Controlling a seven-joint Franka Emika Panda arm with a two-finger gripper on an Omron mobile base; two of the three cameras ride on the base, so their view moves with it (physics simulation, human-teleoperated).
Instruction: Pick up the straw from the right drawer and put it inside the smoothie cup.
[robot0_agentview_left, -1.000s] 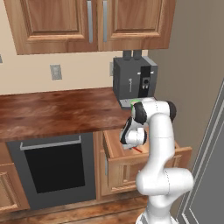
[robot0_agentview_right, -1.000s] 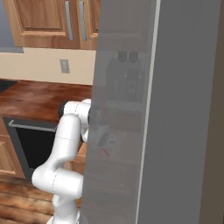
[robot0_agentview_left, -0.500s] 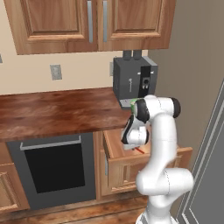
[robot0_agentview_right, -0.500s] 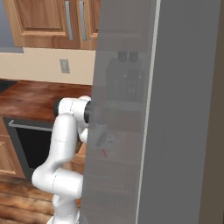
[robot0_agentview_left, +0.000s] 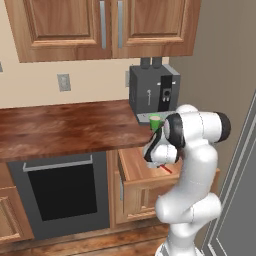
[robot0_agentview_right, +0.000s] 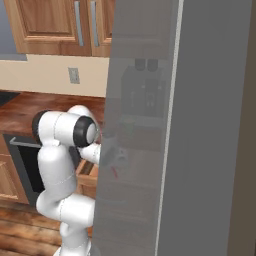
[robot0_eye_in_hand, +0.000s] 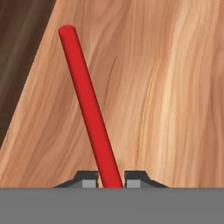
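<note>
wooden drawer floor (robot0_eye_in_hand: 166, 87), straw (robot0_eye_in_hand: 87, 100) slanting away from claw (robot0_eye_in_hand: 110, 180)

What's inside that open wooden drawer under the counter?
A red straw is held above the pale wood floor of the right drawer, and the hand is closed on its near end. The robot's arm covers much of the drawer, so anything else in there is hidden.

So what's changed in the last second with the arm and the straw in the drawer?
The arm has shifted a little over the right drawer, and the gripper has carried the straw along. The smoothie cup stays on the counter by the coffee machine; the drawer stays open.
</note>
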